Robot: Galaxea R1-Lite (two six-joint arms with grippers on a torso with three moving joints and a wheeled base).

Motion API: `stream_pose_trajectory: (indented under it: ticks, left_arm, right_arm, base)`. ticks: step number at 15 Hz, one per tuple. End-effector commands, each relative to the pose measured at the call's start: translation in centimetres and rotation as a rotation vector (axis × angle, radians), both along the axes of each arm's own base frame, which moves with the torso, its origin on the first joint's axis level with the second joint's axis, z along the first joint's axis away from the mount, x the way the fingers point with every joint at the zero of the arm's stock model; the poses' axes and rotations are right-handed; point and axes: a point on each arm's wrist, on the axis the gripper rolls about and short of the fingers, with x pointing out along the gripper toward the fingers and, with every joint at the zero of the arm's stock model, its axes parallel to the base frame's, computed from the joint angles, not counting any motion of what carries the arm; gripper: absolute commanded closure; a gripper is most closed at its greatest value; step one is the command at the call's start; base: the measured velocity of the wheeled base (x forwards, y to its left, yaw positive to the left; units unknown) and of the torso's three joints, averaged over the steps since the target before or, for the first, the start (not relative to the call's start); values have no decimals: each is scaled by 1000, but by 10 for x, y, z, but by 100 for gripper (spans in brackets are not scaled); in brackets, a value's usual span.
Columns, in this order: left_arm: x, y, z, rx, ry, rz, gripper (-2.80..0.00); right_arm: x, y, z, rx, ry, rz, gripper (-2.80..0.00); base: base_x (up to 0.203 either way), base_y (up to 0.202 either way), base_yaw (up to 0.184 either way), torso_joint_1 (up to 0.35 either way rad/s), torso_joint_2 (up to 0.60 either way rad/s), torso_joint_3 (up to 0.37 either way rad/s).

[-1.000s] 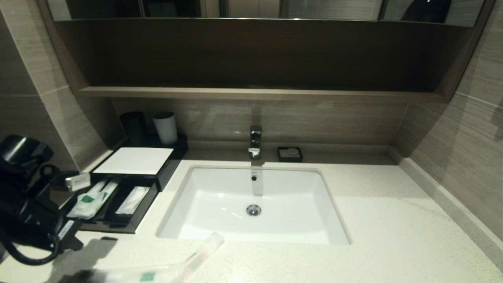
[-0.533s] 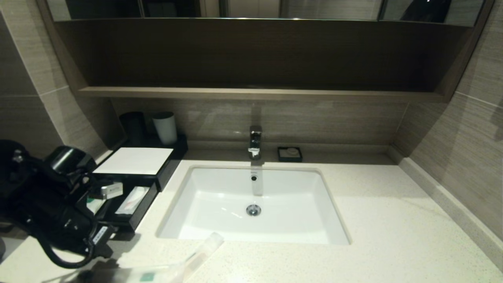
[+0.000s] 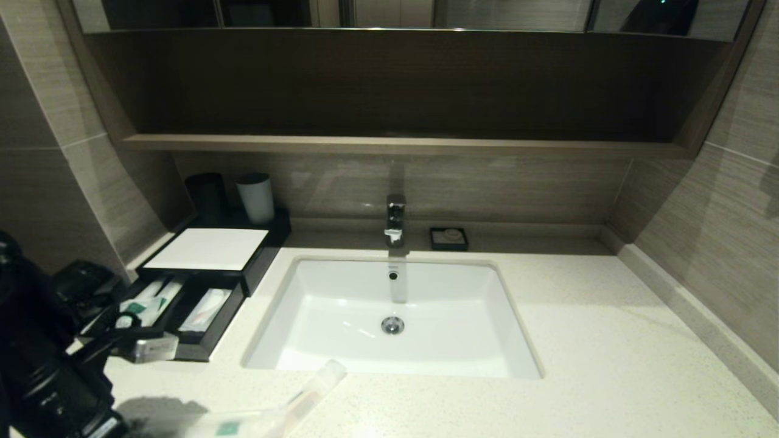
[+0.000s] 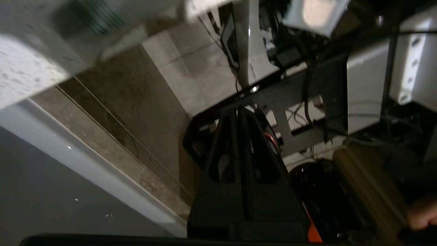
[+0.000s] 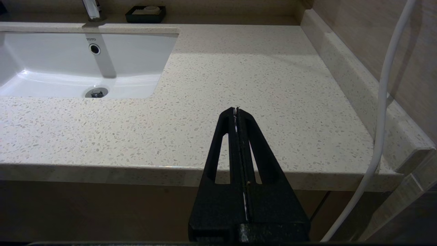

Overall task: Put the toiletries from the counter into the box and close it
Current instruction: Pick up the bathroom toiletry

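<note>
Packets (image 3: 152,299) in open box (image 3: 210,340)

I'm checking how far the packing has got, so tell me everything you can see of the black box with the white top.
The box is low, black and rectangular, with a flat white top panel, and looks rigid. It sits on the counter left of the sink, in front of two cups. Its front drawer is pulled open and split into two compartments: one holds green-marked packets, the other a single white packet. The left arm partly covers the drawer's front left corner; contact cannot be judged.
</note>
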Motion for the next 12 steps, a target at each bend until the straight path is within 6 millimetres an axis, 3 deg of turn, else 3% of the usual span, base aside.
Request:
stream_pose_trajectory:
  ticks: [1, 5, 12]
  left_arm:
    - [-7, 0, 4, -7, 20, -28, 0]
    - [-5, -1, -6, -11, 31, -89, 0]
    - [3, 0, -12, 3, -166, -246, 0]
  right_arm:
    - [0, 0, 0, -1, -1, 0, 0]
    - [0, 0, 0, -1, 1, 0, 0]
    - [0, 0, 0, -1, 0, 0, 0]
  base:
    - [0, 0, 0, 0, 0, 0]
    - [0, 0, 0, 0, 0, 0]
    - [0, 0, 0, 0, 0, 0]
